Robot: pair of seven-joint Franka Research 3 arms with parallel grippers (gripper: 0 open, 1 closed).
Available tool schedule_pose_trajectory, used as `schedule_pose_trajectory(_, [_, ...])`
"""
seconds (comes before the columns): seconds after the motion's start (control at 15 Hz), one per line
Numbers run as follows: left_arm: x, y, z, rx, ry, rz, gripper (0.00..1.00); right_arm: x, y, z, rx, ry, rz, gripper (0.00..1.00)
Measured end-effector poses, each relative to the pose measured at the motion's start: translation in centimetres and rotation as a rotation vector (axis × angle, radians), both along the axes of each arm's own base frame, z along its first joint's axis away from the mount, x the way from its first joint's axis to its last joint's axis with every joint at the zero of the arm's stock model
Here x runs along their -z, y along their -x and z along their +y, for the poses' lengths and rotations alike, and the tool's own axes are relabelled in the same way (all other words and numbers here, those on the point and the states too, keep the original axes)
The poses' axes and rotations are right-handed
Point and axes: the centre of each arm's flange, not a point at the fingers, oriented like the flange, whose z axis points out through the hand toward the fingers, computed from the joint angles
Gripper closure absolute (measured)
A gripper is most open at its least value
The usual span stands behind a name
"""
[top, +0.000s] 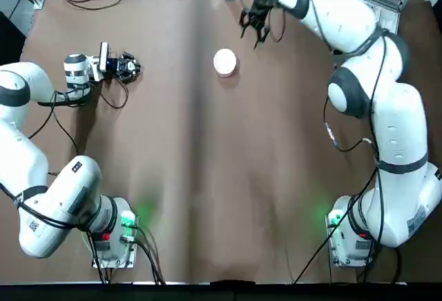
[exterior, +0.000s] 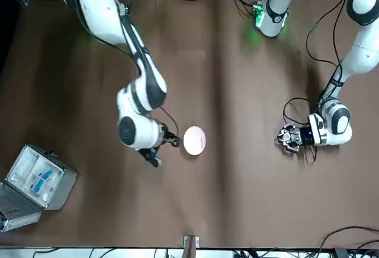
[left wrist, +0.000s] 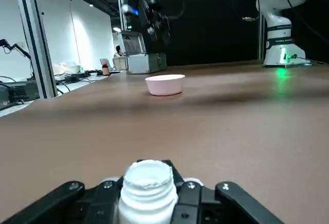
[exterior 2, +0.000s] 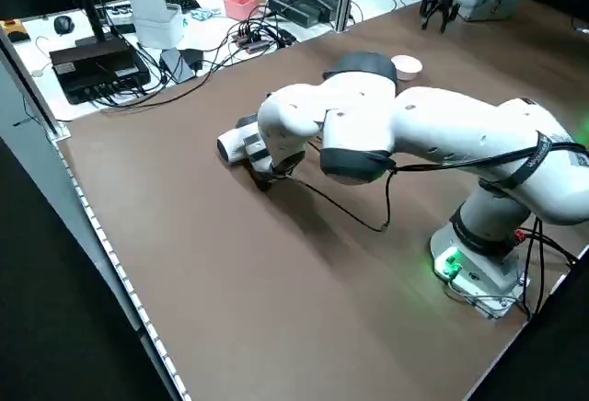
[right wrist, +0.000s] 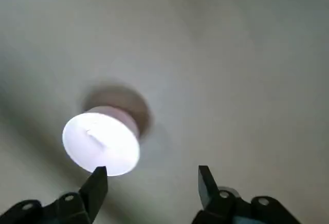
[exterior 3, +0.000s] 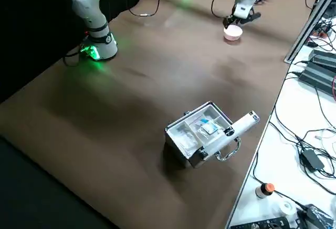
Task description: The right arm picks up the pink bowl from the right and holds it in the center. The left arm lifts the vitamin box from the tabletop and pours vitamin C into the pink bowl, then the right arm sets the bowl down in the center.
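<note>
Pink bowl (top: 224, 62): upright on the tabletop (top: 207, 177). Right gripper (top: 255, 27): near the bowl, above the tabletop, fingers wide apart, empty. Left gripper (left wrist: 148, 185): well apart from the bowl, fingers closed around the white bottle (left wrist: 148, 193).

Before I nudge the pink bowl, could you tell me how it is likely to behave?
The pink bowl looks thin-walled and small, so it is probably light and would slide easily. Its smooth sides seem stiff, likely holding their shape under a gentle push. It stands upright on a base narrower than its rim, so a push high up might tip it.
</note>
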Motion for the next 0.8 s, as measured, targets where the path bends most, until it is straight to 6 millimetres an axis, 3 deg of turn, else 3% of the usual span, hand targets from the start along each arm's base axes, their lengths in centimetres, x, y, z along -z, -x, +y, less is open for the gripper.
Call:
schedule_pose_trajectory(0.27, [-0.1, -0.2, 0.2, 0.001, -0.006, -0.042, 0.65, -11.0, -0.3, -6.0, -0.022, 0.081, -0.072, 0.21])
schedule_pose_trajectory(0.33, [-0.2, -0.3, 0.4, -0.002, -0.009, -0.047, 0.53, -13.5, -0.3, -7.6, -0.029, 0.086, -0.092, 0.21])
schedule_pose_trajectory(0.4, [-0.3, -0.5, 0.7, -0.006, -0.012, -0.051, 0.48, -15.5, -0.1, -9.4, -0.042, 0.102, -0.102, 0.21])
schedule_pose_trajectory(0.47, [-0.4, -0.7, 1.0, -0.01, -0.016, -0.055, 0.35, -16.9, 0.0, -11.2, -0.059, 0.124, -0.102, 0.21])
schedule_pose_trajectory(0.53, [-0.6, -0.9, 1.4, -0.015, -0.023, -0.062, 0.16, -18.9, 0.3, -14.8, -0.103, 0.137, -0.089, 0.21])
schedule_pose_trajectory(0.6, [-0.9, -1.1, 1.6, -0.017, -0.027, -0.066, 0.07, -19.8, 0.4, -16.7, -0.128, 0.137, -0.082, 0.21])
schedule_pose_trajectory(0.67, [-1.1, -1.2, 1.8, -0.019, -0.033, -0.07, 0.0, -20.8, 0.5, -18.8, -0.15, 0.136, -0.077, 0.21])
schedule_pose_trajectory(0.8, [-2.1, -1.5, 2.5, -0.022, -0.05, -0.083, 0.0, -23.1, 0.8, -23.3, -0.21, 0.147, -0.093, 0.21])
